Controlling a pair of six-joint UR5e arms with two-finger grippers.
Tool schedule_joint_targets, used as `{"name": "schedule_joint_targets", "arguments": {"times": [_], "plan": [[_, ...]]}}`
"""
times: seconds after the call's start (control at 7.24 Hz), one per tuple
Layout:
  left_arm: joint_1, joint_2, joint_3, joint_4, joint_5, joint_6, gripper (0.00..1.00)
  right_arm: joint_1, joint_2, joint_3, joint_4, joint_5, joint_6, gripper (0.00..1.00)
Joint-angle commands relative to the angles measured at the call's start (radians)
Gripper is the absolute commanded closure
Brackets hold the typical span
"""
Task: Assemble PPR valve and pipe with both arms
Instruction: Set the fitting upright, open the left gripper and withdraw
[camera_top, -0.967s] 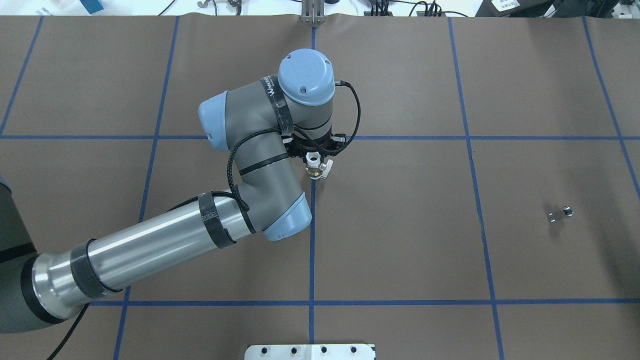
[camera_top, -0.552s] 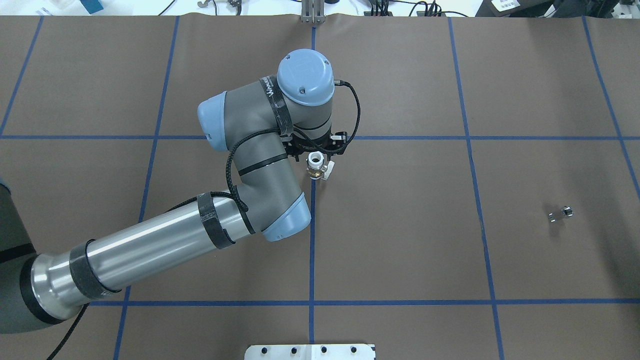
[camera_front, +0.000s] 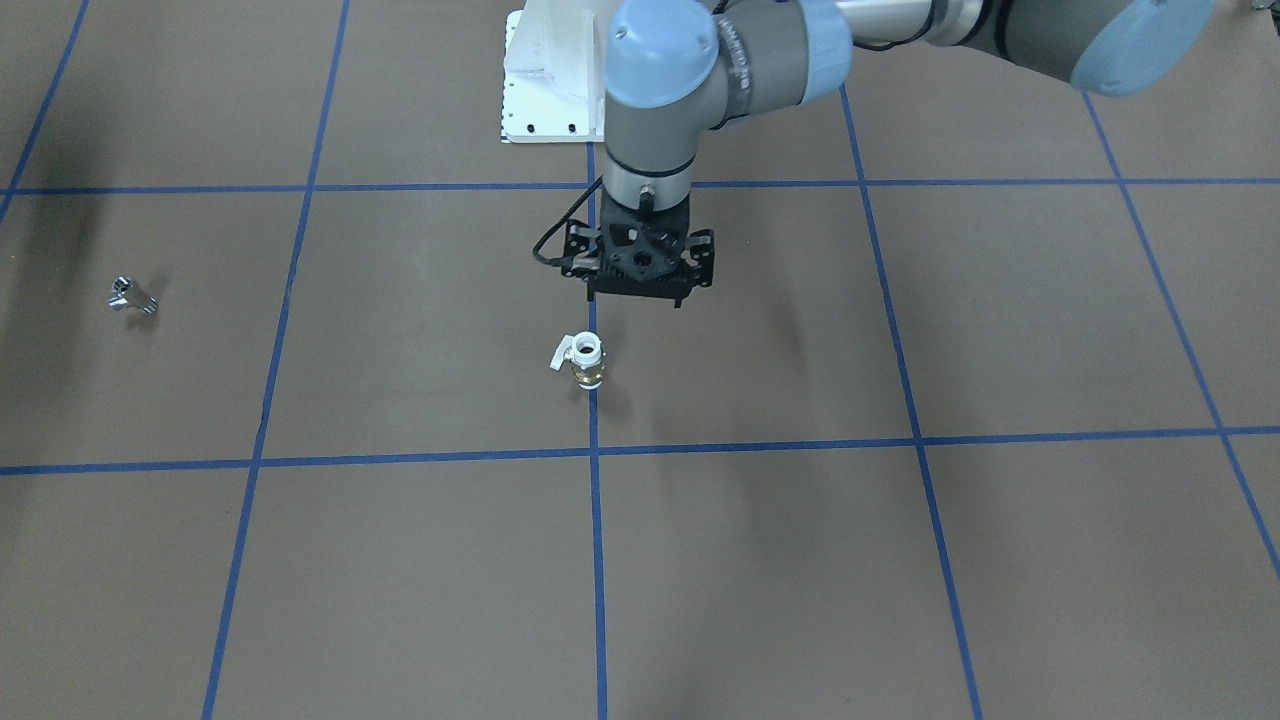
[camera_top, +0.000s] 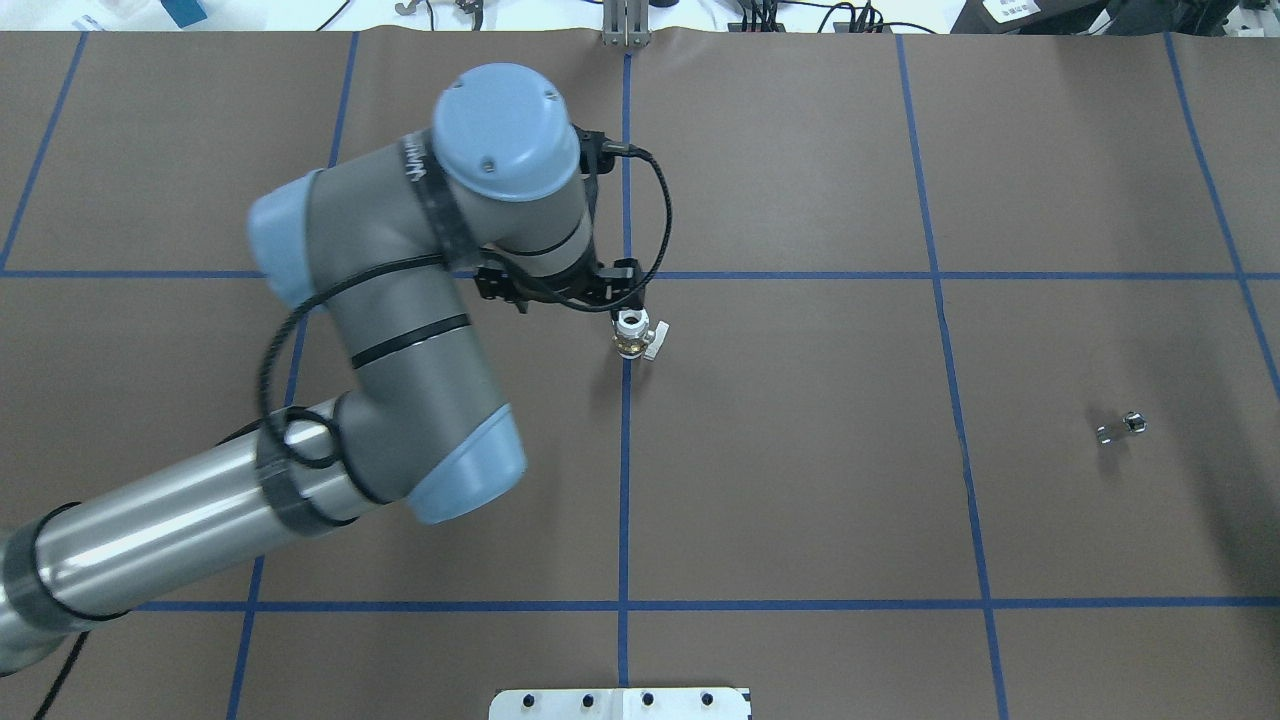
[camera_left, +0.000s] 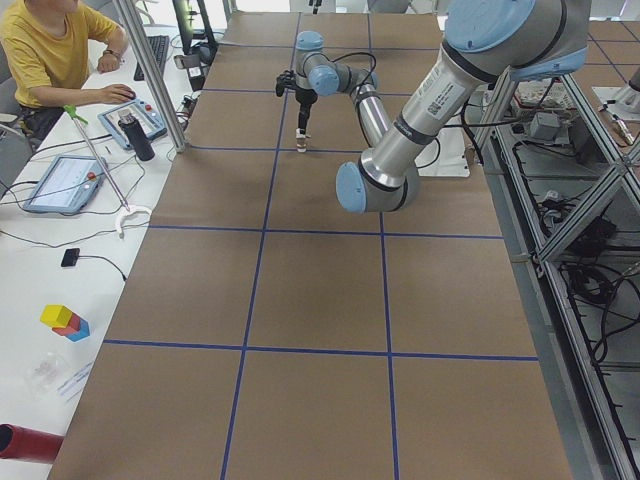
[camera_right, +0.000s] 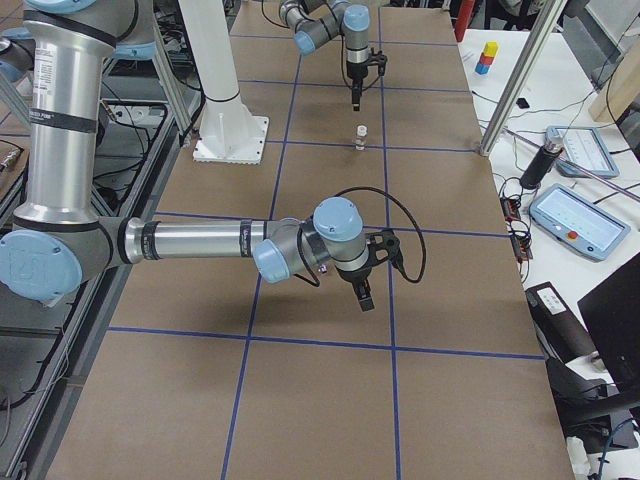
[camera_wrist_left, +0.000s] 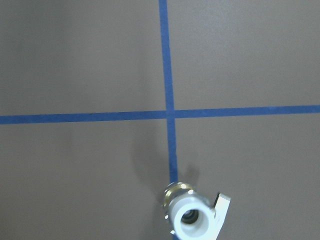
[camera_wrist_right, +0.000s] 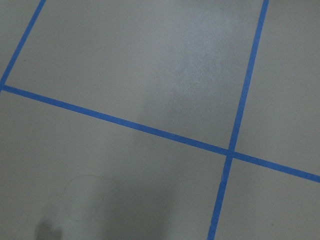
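Note:
The PPR valve (camera_top: 632, 335) stands upright on the brown table on a blue tape line, white end up, brass middle, lever to one side. It also shows in the front view (camera_front: 588, 360) and at the bottom of the left wrist view (camera_wrist_left: 192, 215). My left gripper (camera_front: 638, 298) hangs open and empty above the valve, a little toward the robot, clear of it. The pipe (camera_top: 1120, 427), a small silver stub, lies alone far on the right side (camera_front: 130, 296). My right gripper (camera_right: 363, 297) shows only in the exterior right view, low over bare table; I cannot tell whether it is open.
The white bolted pedestal (camera_front: 550, 90) stands at the robot's edge of the table. Blue tape lines (camera_wrist_right: 230, 152) grid the brown mat. An operator (camera_left: 45, 50) with tablets sits at a side desk beyond the far edge.
My left gripper has let go of the valve, risen and drifted to the overhead view's left. The valve stays upright on the line. The pipe has not moved.

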Motion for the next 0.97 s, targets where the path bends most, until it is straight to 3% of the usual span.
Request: {"name": "schedule_joint_targets", "arguments": {"times": [0.0, 0.14, 0.41, 0.55, 0.83], "plan": [[-0.066, 0.313, -0.359, 0.048, -0.003, 0.223, 0.0, -0.039, -0.007, 0.022, 0.075, -0.001, 0.159, 0.01], [-0.146, 0.415, -0.402, 0.048, -0.026, 0.351, 0.0, -0.099, -0.014, 0.023, 0.138, -0.02, 0.264, 0.01], [-0.39, 0.579, -0.384, 0.036, -0.183, 0.756, 0.0, -0.223, -0.057, 0.104, 0.149, -0.136, 0.423, 0.01], [-0.521, 0.65, -0.332, 0.033, -0.234, 0.986, 0.0, -0.271, -0.095, 0.145, 0.149, -0.178, 0.452, 0.01], [-0.667, 0.745, -0.176, -0.029, -0.259, 1.081, 0.0, -0.358, -0.109, 0.176, 0.149, -0.212, 0.459, 0.01]]}}
